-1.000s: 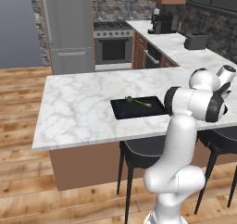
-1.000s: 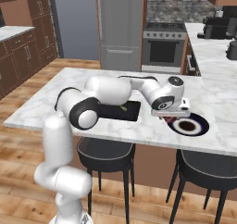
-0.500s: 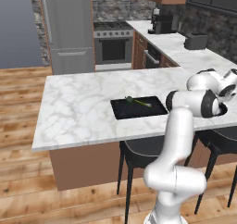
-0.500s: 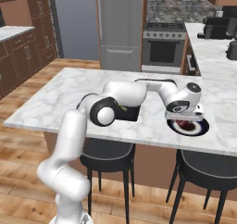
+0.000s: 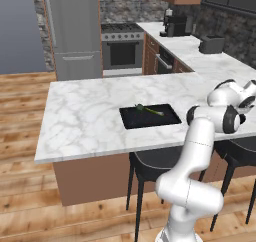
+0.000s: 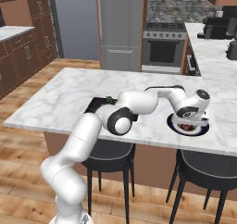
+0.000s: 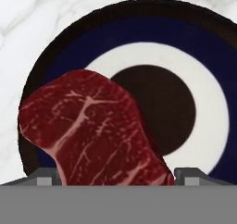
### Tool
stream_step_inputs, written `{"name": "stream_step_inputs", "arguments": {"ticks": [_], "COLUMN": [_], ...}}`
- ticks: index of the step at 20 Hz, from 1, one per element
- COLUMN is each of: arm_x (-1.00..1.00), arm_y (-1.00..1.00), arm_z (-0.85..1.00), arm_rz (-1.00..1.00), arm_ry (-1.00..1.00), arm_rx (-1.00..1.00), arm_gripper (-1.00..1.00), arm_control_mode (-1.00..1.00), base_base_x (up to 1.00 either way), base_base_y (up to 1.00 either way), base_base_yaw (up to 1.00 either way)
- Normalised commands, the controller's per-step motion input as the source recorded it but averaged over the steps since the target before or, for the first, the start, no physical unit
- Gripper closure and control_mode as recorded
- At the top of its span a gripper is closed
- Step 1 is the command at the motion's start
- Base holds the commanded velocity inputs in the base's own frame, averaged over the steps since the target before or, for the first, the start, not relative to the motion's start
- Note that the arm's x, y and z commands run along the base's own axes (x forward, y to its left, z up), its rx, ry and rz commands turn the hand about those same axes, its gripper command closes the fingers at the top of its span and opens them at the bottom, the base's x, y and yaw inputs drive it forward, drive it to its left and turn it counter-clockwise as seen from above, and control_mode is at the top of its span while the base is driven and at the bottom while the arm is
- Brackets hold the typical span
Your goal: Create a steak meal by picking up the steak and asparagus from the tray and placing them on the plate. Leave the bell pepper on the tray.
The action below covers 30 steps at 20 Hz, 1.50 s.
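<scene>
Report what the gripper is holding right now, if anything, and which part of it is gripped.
The gripper holds the steak by one edge, the one nearest the camera in the hand view, between the fingertips. It hangs over the plate.

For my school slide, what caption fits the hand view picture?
Gripper holds the red steak over the navy-rimmed plate on the marble counter.

White-grey marble island counter (image 5: 90, 116) w/ brown base carries a flat black rectangular tray (image 5: 150, 117) near its middle & a round navy-rimmed, white-ringed, dark-centred plate (image 6: 202, 129) well apart to the right, by the near edge.
</scene>
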Motion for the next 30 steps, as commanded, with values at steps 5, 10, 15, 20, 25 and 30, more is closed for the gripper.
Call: {"name": "stream_step_inputs", "arguments": {"ticks": [5,10,15,20,25,30], "arm_x": [0.16,0.00,-0.08,-0.08,-0.13,-0.83], "arm_y": [0.00,0.00,0.06,0.18,0.09,0.52], "arm_z": [-0.32,-0.01,0.23,0.13,0.10,0.83], "arm_rz": [0.00,0.00,0.00,0.00,0.00,0.00], "arm_ry": [0.00,0.00,-0.06,-0.21,-0.05,-0.03], "arm_rx": [0.00,0.00,-0.01,-0.04,-0.07,-0.10], "arm_gripper": [-1.00,-1.00,-1.00,-1.00,-1.00,-1.00], "arm_control_mode": [-1.00,-1.00,-1.00,-1.00,-1.00,-1.00], "base_base_x": [0.00,0.00,0.00,0.00,0.00,0.00], "base_base_y": [0.00,0.00,0.00,0.00,0.00,0.00], "base_base_yaw": [0.00,0.00,0.00,0.00,0.00,0.00]}}
